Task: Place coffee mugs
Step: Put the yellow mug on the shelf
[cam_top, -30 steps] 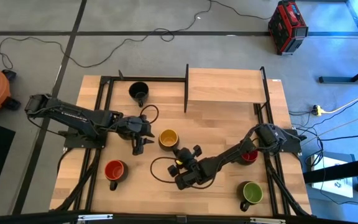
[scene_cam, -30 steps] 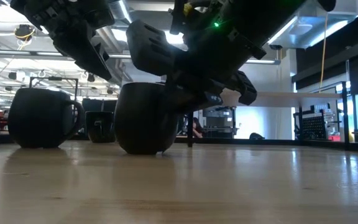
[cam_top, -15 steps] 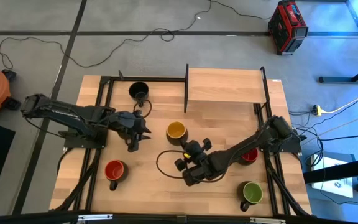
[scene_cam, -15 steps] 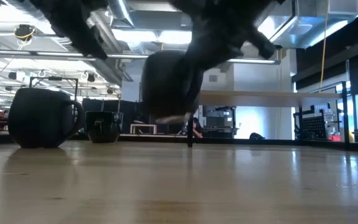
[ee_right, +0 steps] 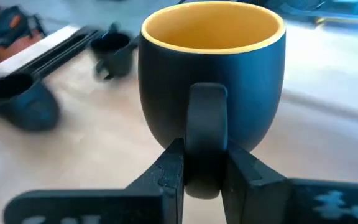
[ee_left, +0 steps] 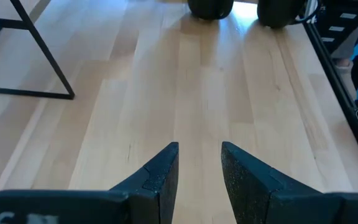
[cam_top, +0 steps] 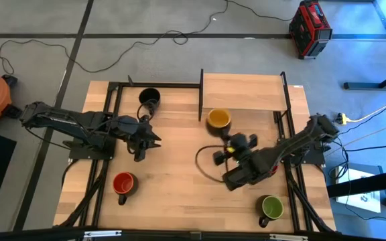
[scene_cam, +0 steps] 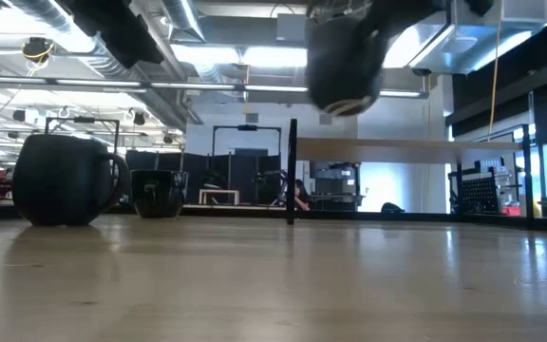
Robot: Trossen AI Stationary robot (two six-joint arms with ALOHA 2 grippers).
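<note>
Between right hand (ee_right: pixel 202 169) fingers sits yellow mug (ee_right: pixel 211 68) handle.

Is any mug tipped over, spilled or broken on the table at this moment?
Nothing stands out. The red mugs, green mug and black mug stand upright on the table. The right gripper holds the yellow mug upright by its handle, off the table.

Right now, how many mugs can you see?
5: yellow mug held up by the right gripper, black mug at back, red mug and green mug in front, another red mug partly under the right arm. Others may be hidden.
</note>
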